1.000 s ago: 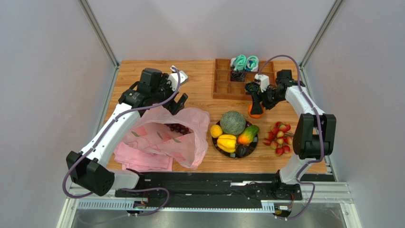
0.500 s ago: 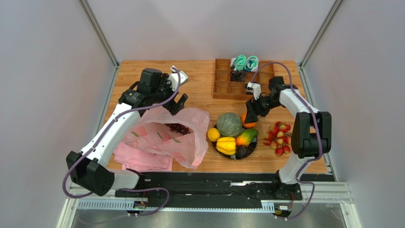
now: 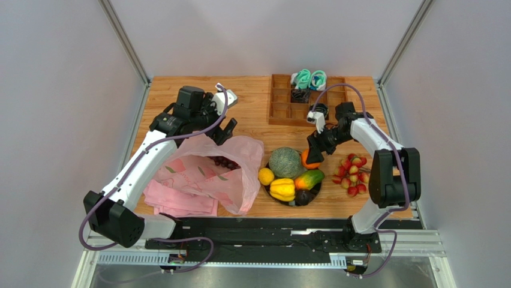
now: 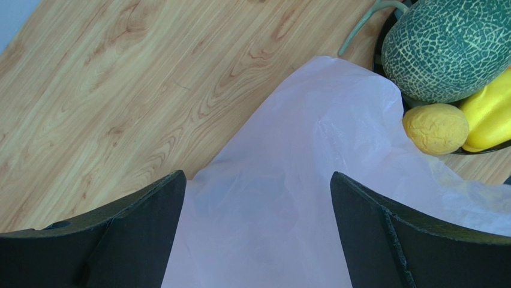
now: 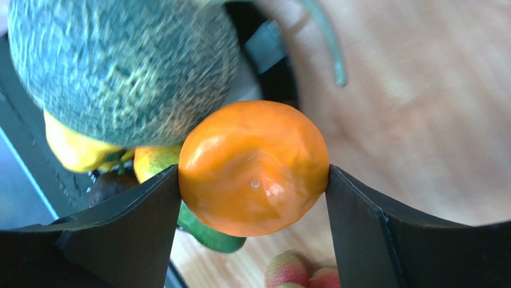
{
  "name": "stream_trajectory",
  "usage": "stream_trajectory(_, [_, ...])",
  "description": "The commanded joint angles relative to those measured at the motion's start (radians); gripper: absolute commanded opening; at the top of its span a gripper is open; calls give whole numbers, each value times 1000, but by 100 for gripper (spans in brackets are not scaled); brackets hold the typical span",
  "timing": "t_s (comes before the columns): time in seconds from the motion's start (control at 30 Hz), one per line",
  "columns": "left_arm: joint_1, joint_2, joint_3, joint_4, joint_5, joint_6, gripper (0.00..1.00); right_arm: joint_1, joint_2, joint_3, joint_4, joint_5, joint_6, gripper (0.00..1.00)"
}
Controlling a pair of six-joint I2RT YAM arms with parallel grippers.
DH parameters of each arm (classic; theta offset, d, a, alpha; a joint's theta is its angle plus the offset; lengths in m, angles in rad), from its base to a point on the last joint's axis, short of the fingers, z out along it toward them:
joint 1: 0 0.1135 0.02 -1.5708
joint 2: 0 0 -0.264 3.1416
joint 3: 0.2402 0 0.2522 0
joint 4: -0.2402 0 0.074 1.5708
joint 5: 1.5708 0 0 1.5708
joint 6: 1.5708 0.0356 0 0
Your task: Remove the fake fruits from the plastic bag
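Two arms, one plastic bag (image 3: pixel 201 180). Our left gripper (image 3: pixel 224 131) is spread wide with nothing in it, hanging over the bag's far rim. One bunch of grapes (image 3: pixel 225 162) lies inside the open mouth, just on the near side of those jaws; we judge the left arm far nearer to it. Right of the bag, already out: one lemon (image 3: pixel 265 176), one melon (image 3: pixel 284 162), one yellow lobed piece (image 3: pixel 282 189). Our right gripper (image 5: pixel 254 175) pinches one orange (image 5: pixel 254 165) across its width, just beside the melon's right flank. Furthest right is one loose cluster of red berries (image 3: pixel 352 175), too small to count.

melon (image 3: pixel 284 162) netted grey-green | orange (image 5: pixel 254 168) glossy orange | bag (image 3: pixel 240 180) translucent pink
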Motion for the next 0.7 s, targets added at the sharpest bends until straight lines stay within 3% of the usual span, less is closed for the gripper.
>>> stream_trajectory(0.0, [3,4,10,20,20,-1,99,62,-60,-77,-80,3,-69,65])
stream_trajectory(0.13, [3,18,9,33,28,-16,99,69,-47,-106,-51,26,-49,66])
stream_trajectory(0.23, [3,23,13,33,32,-18,99,68,-34,-103,-28,55,-28,72])
stream_trajectory(0.27, [3,23,16,32,32,-19,99,68,-35,-103,-7,61,-20,78])
stream_trajectory(0.3, [3,26,16,33,34,-18,99,66,-35,-100,4,72,-11,96])
stream_trajectory(0.33, [3,29,19,33,35,-19,99,56,-34,-96,15,74,7,100])
stream_trajectory(0.53, [3,37,25,38,45,-22,99,-10,-56,-39,-2,40,23,100])
stream_trajectory(0.67, [3,41,30,40,43,-22,99,-23,-235,-94,13,31,-27,100])
